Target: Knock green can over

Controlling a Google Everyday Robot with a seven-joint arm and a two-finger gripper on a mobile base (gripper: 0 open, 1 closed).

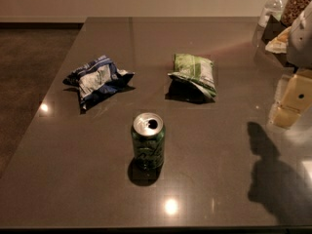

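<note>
The green can point(148, 141) stands upright on the dark grey table point(73, 179), near the front middle. It is dark green with pale lettering, and its silver top has an open pull-tab hole. My gripper point(291, 100) shows as pale cream parts at the right edge of the view, above the table. It is well to the right of the can and a little further back, apart from it. Its shadow point(273, 174) falls on the table at the front right.
A blue-and-white snack bag point(97, 81) lies behind the can to the left. A green-and-white snack bag point(194, 75) lies behind it to the right. Bottles and jars point(285, 6) stand at the far right corner. The table's left edge drops to a brown floor point(29, 72).
</note>
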